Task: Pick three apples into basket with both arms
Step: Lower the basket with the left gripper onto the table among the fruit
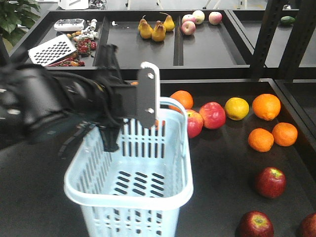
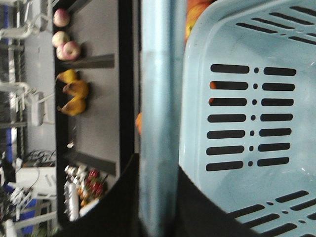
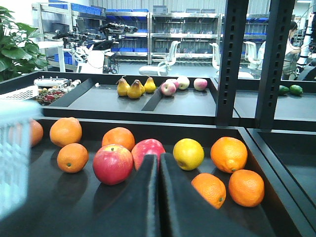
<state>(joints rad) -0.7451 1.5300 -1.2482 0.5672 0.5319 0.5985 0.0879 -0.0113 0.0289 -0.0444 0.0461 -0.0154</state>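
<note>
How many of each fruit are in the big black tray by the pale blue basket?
Round oranges: 7
Dark red apples: 3
Lighter pink-red apples: 2
Round yellow fruit: 1
Total: 13

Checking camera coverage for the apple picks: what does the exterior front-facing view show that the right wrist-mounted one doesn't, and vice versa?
Front only: three dark red apples at bottom right, the empty inside of the basket, and the left arm at its handle.
Right wrist only: the right gripper, jaws together, plus shelving and chairs behind.
Both: the oranges, the yellow fruit, two lighter red apples, the pears farther back, and part of the basket.
</note>
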